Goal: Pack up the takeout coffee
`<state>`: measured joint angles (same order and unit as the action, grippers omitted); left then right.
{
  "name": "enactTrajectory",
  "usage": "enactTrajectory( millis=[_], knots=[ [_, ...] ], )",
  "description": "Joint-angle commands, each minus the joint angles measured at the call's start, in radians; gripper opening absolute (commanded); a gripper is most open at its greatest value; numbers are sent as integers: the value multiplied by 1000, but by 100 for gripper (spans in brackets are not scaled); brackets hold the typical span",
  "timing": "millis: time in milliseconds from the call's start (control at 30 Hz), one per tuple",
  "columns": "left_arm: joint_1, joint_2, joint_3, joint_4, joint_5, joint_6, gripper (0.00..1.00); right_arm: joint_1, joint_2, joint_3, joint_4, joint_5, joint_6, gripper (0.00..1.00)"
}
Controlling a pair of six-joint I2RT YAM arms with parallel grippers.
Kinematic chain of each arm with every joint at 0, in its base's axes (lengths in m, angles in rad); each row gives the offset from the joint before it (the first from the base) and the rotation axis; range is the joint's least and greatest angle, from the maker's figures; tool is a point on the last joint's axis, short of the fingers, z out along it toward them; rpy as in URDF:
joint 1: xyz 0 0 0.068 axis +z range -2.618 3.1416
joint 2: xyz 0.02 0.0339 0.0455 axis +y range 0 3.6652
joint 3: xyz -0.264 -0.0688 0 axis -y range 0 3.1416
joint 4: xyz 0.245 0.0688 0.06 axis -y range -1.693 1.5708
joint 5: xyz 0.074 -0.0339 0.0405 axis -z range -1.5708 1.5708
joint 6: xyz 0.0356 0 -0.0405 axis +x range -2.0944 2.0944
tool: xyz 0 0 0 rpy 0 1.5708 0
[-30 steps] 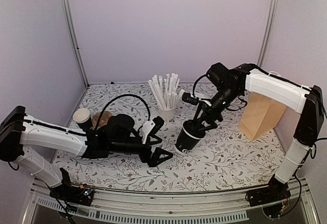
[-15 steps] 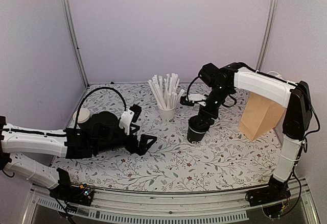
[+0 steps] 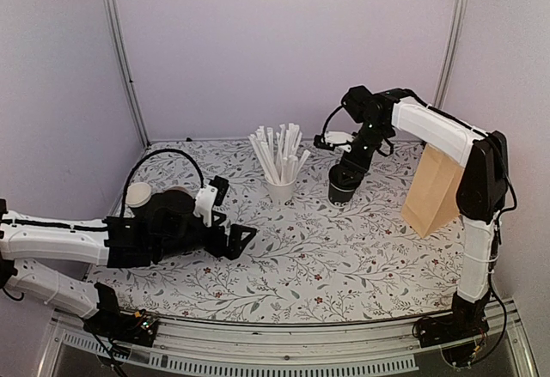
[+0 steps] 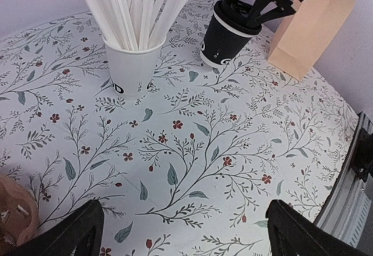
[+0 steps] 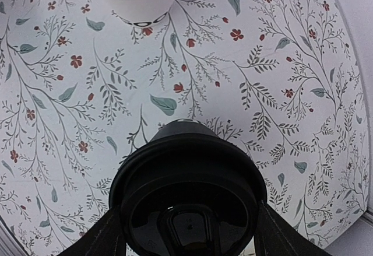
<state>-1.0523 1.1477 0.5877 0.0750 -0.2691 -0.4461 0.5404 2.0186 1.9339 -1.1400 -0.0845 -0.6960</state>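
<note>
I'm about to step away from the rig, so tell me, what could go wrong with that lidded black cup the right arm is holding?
1. The right gripper grips the black cup only up at its lid; the cup might slip or the lid pop off.
2. The straw cup stands close beside it; a careless swing could knock it.
3. The paper bag stands free and may topple when loaded.

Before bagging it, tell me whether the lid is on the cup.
On: the lid sits over the cup's mouth, closing it fully.
</note>
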Motion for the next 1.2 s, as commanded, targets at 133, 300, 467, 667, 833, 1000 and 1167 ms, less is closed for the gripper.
enactTrajectory(
  millis=[133, 300, 467, 667, 833, 1000, 1167],
  knots=[
    [10, -69, -49, 25, 24, -19, 100, -51, 149, 176, -24, 44, -33, 60],
    [11, -75, -59, 25, 31, -27, 100, -70, 196, 222, -27, 26, -35, 62],
    [10, -65, -59, 31, 36, -31, 100, -86, 226, 235, -24, 4, -23, 69],
    [10, -53, -55, 37, 40, -28, 100, -99, 220, 264, -22, -25, -9, 80],
    [10, -48, -52, 57, 46, -14, 100, -99, 175, 268, -29, -52, 7, 83],
    [10, -30, -44, 81, 49, -2, 100, -101, 129, 268, -42, -89, 22, 85],
    [10, -4, -14, 80, 44, 10, 100, -101, 66, 265, -71, -66, 39, 88]
  ],
)
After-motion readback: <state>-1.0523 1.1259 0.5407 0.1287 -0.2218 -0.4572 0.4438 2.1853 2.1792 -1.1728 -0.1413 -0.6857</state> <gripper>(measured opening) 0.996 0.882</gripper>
